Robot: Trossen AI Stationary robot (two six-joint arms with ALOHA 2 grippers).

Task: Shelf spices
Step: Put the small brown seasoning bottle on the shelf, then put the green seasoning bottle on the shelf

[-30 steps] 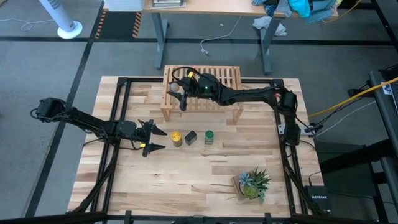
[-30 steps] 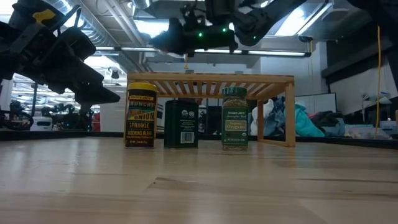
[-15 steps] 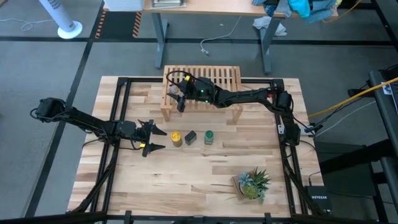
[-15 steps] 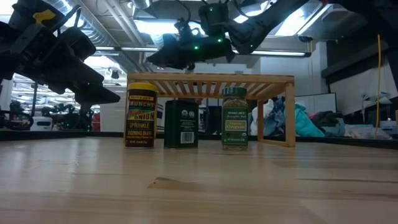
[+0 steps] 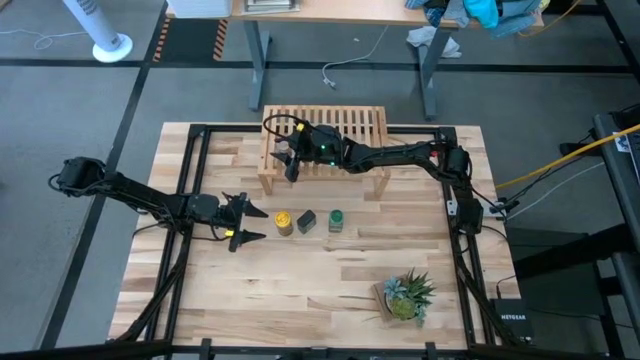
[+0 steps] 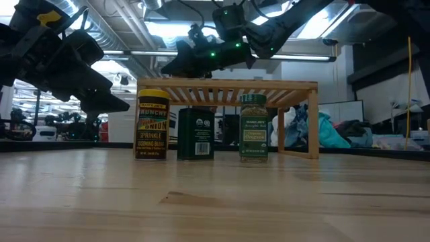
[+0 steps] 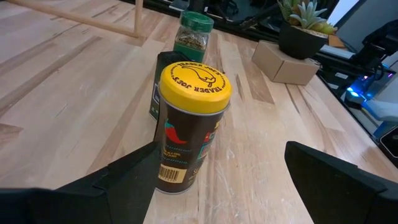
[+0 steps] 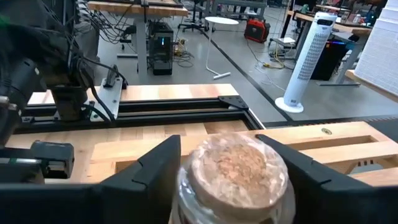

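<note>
My right gripper [image 5: 287,158] reaches over the left end of the light-wood shelf [image 5: 345,125] and is shut on the tiny clear jar [image 8: 233,171]; in the low view it hovers just above the slatted top [image 6: 228,85]. My left gripper [image 5: 258,224] waits open above the table, just left of the yellow-lidded jar [image 5: 284,222], the fingers stopping short of it. The yellow-lidded jar, the black tin [image 5: 306,220] and the green-lidded jar [image 5: 336,220] stand upright in a row on the table in front of the shelf. My right gripper pinches the tiny clear jar between its two fingers [image 8: 152,168], one on each side of the jar's wall [image 8: 186,186]. The jar's round grainy top [image 8: 235,163] faces the wrist camera. Whether its base touches the shelf's slats cannot be seen.
A small potted green plant [image 5: 405,295] stands toward the table's near right corner. Dark frame rails [image 5: 190,180] run along the table's left and right sides. Bare wood lies between the row of jars and the near edge.
My right gripper, carrying the tiny jar, has moved down toward the shelf's top and a little toward the shelf's left end, tipping as it went. The three containers on the table and my left arm have stayed put.
</note>
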